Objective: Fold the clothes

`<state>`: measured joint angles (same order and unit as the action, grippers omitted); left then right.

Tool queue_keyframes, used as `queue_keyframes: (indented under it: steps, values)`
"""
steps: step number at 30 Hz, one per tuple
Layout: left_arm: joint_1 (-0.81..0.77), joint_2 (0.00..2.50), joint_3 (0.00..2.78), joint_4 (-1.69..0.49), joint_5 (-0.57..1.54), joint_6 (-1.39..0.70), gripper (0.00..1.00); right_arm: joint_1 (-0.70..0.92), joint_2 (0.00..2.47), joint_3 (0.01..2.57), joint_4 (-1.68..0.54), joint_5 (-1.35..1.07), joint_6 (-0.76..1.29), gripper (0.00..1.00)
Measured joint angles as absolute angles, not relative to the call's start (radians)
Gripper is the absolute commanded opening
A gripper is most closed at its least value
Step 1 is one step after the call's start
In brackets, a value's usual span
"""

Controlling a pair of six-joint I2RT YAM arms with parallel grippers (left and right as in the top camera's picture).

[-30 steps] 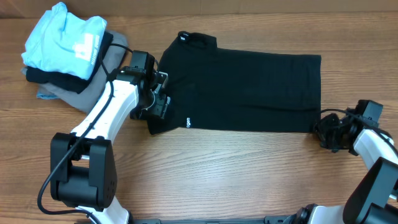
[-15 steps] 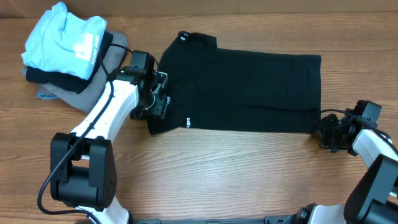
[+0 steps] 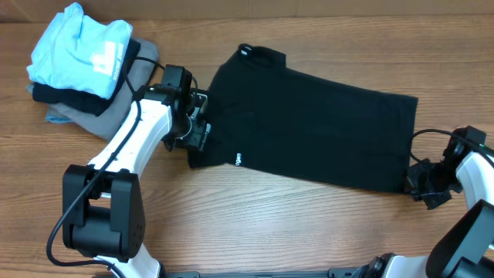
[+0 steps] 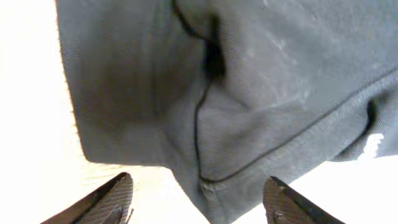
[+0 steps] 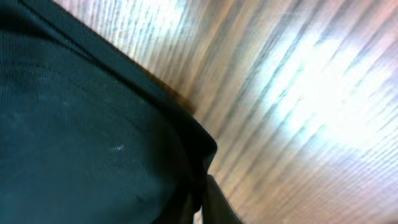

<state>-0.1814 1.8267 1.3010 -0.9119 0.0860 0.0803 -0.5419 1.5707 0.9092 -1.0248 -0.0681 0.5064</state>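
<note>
Bare bench [image 3: 293, 224] lay open along the near edge, black polo shirt [image 3: 309, 131] covered the middle, stacked garments [image 3: 77, 58] blocked the far left corner, left arm [image 3: 135, 139] crossed the gap between them

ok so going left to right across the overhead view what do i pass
light blue shirt on top of its pile → left tool at the shirt's left edge → black polo shirt → right tool at its near right corner
</note>
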Motion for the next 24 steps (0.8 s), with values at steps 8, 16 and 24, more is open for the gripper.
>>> queue_keyframes:
  steps: [8,16,24]
  values:
    - [-0.181,1.827,1.303,-0.775,0.128,0.080,0.82,-0.543,1.570,0.911,-0.991,-0.034,0.525,0.43]
    - [-0.181,1.839,1.303,-0.622,0.171,0.054,0.73,-0.543,1.571,0.911,-0.958,-0.074,0.524,0.43]
    - [-0.182,1.962,1.304,-0.569,0.254,-0.007,0.48,-0.543,1.571,0.911,-0.949,-0.083,0.524,0.44]
